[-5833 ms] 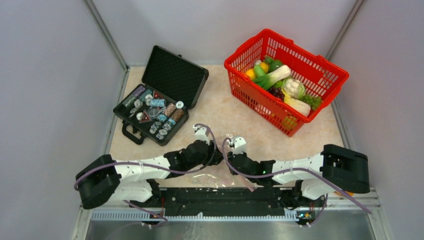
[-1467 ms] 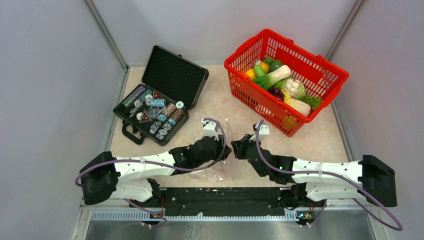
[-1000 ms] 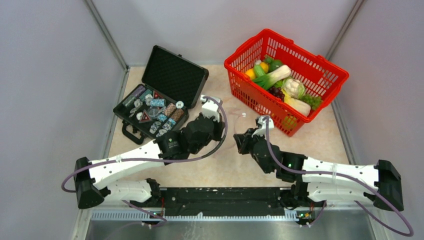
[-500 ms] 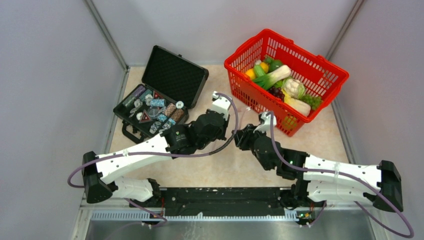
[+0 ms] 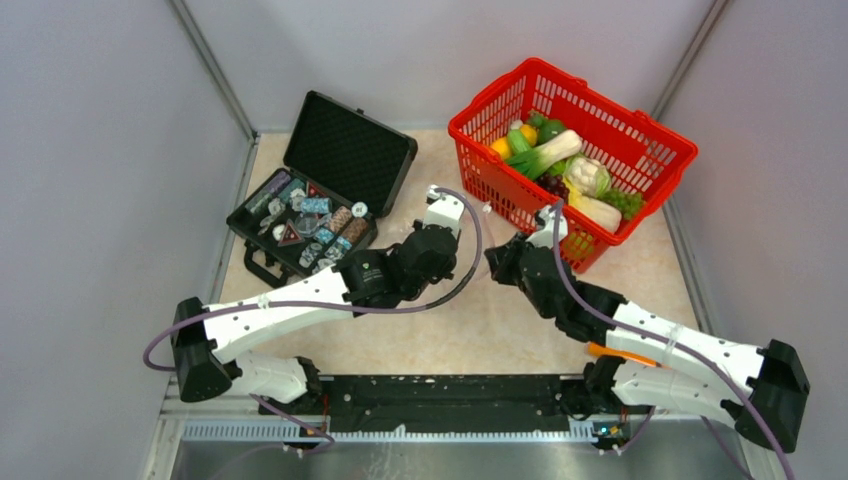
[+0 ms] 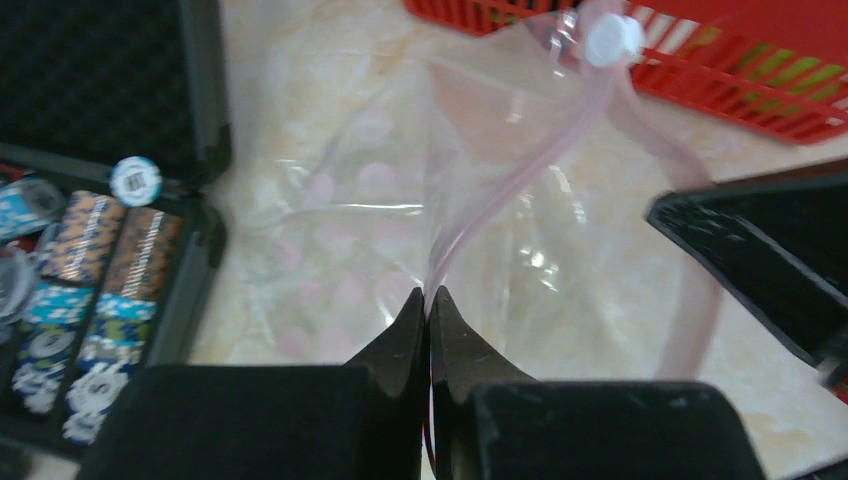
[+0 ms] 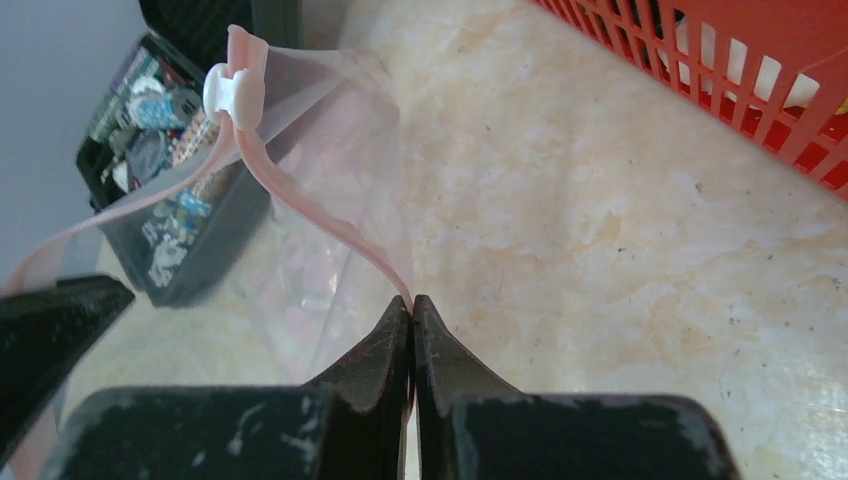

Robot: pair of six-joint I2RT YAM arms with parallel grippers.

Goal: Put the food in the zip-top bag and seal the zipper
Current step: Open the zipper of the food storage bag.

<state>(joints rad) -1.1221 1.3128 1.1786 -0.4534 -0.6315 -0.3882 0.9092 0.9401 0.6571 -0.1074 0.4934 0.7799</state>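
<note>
The clear zip-top bag [image 6: 350, 200] hangs between my two grippers in mid-table, its mouth pulled apart. My left gripper [image 6: 428, 300] is shut on one side of the pink zipper [image 6: 520, 175]. My right gripper [image 7: 411, 303] is shut on the other side of the zipper [image 7: 310, 205]. A white slider [image 7: 228, 88] sits at the strip's far end. In the top view the left gripper [image 5: 458, 262] and right gripper [image 5: 492, 262] face each other just in front of the basket. The food [image 5: 565, 165] lies piled in the red basket [image 5: 650, 130].
An open black case [image 5: 320, 190] of small chips and trinkets stands at the back left, close to the left arm's wrist. The red basket's near wall [image 7: 760, 90] is right beside the right gripper. Grey walls close the table on three sides.
Over the last second both grippers have moved away from the bases and rightward toward the basket, carrying the bag with them. The right arm has stretched out further.
</note>
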